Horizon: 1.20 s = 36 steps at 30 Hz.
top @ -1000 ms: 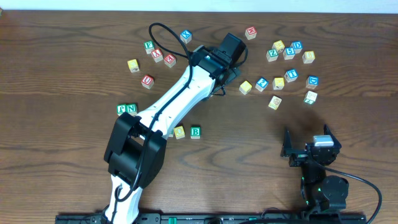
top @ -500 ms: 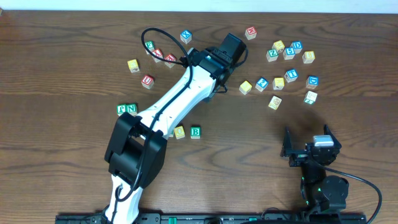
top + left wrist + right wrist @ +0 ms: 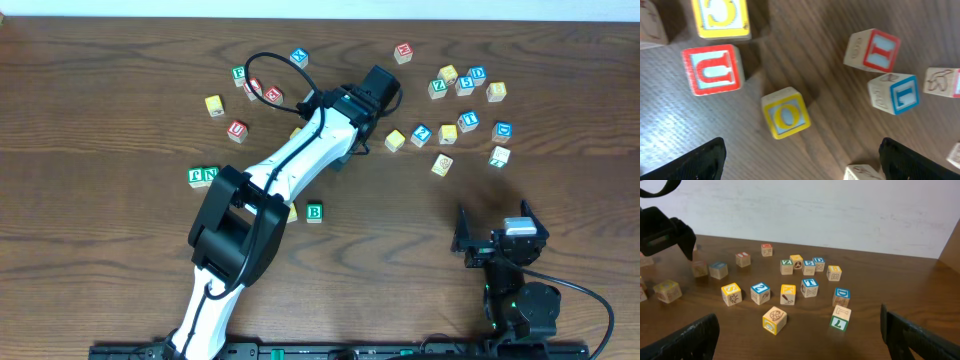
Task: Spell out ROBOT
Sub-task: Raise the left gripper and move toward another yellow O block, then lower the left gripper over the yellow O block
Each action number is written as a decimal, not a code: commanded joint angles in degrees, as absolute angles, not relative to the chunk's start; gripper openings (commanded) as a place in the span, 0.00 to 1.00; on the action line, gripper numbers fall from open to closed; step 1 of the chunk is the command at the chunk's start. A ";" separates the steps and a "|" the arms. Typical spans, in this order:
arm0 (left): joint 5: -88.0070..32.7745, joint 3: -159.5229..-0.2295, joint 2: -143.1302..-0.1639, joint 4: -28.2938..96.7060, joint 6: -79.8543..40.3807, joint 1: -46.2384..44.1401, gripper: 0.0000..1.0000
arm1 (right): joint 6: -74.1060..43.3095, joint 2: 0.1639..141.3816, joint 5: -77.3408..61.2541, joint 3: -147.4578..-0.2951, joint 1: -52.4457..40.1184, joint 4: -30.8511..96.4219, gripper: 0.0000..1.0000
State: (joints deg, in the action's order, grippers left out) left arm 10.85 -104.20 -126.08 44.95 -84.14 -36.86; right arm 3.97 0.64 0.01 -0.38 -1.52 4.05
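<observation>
Left end effector spread wide above yellow O cube, free on desk, seemingly lining up a pick. B cube sits near front, likely row start. Right end effector spread, idle.

Between the wide-spread fingers of the left gripper, the yellow O cube stands on bare wood, with another cube by the right finger. Ahead-left, the red U cube crowds in. Ahead-right, the blue-lettered cube and red I cube narrow the passage.

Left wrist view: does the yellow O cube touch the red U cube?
No, a gap separates the yellow O cube from the red U cube.
</observation>
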 commanded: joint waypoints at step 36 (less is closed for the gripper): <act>14.57 -105.19 -131.39 47.51 -95.09 -36.95 0.91 | 3.46 0.38 0.51 -0.32 -1.17 4.29 0.99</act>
